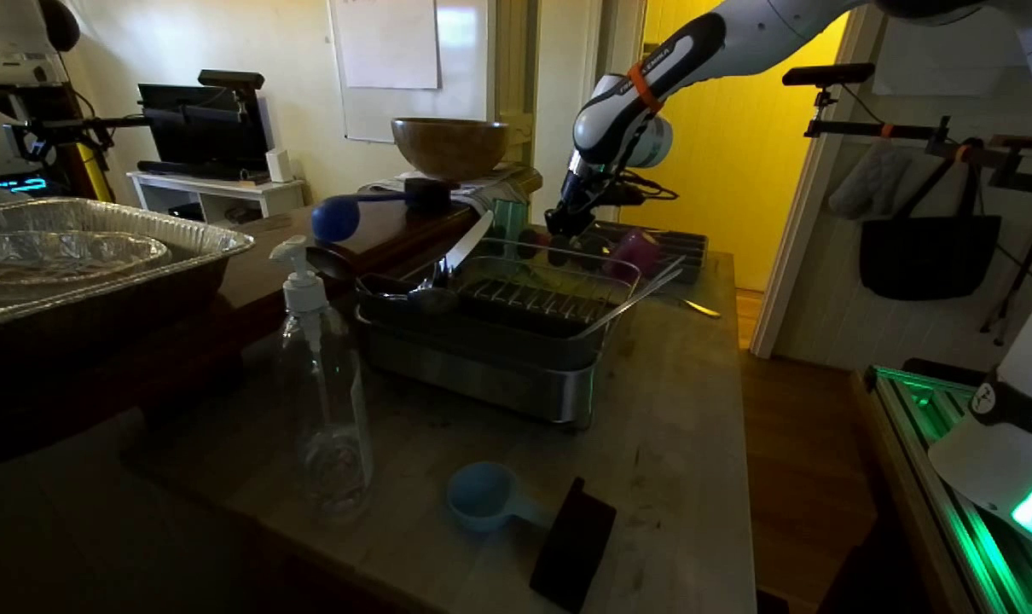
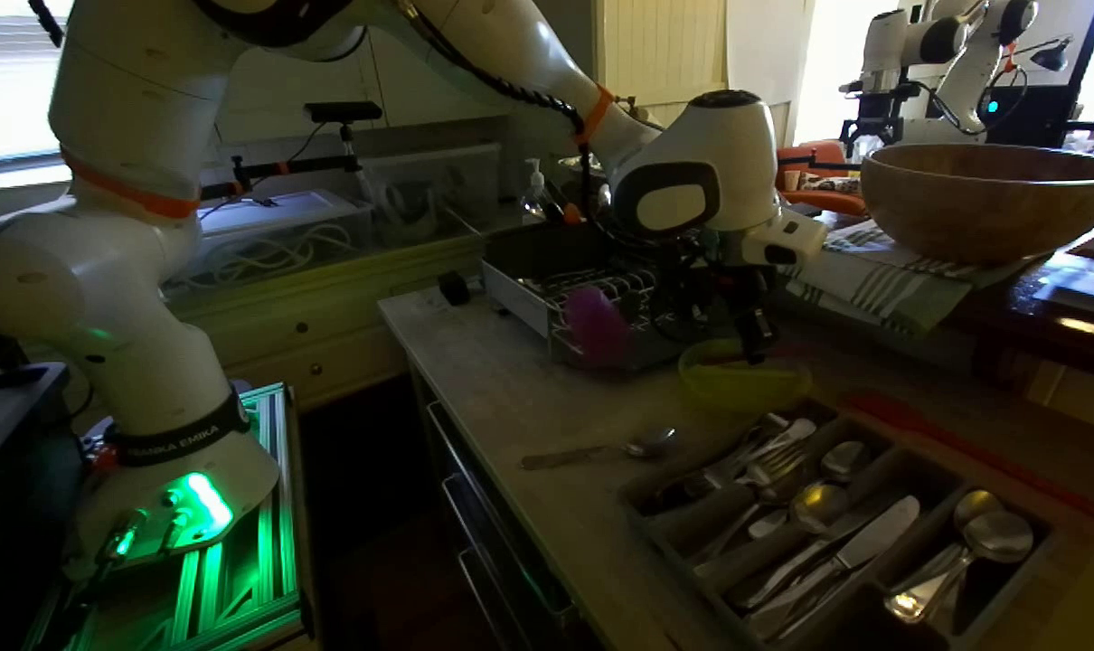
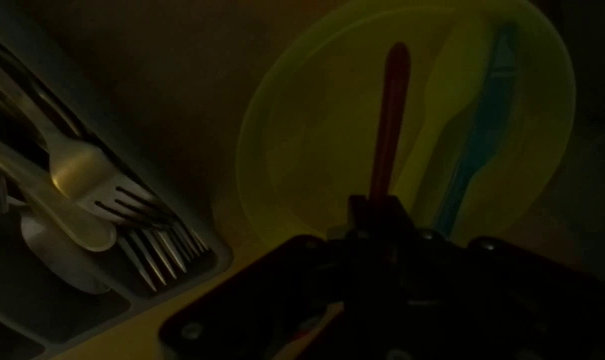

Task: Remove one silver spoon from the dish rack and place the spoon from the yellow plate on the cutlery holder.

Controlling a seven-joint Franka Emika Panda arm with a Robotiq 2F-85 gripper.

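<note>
In the wrist view my gripper (image 3: 375,202) is over the yellow plate (image 3: 302,150), shut on a red utensil (image 3: 392,105) whose handle sticks out between the fingertips; its head is hidden. A yellow spoon (image 3: 452,90) and a blue knife (image 3: 487,120) lie in the plate beside it. The grey cutlery holder (image 3: 222,255) is left of the plate there; its compartments with silver cutlery show well in an exterior view. One silver spoon (image 2: 651,441) lies on the counter near it. Behind the plate, the dish rack (image 1: 473,371) has a silver spoon (image 1: 433,300) at its near end.
A pink cup (image 2: 594,327) hangs at the dish rack's end. On the counter are a red spatula (image 2: 881,411), a clear pump bottle (image 1: 324,426) and a light blue scoop (image 1: 482,495). A wooden bowl (image 2: 972,203) stands on a striped towel.
</note>
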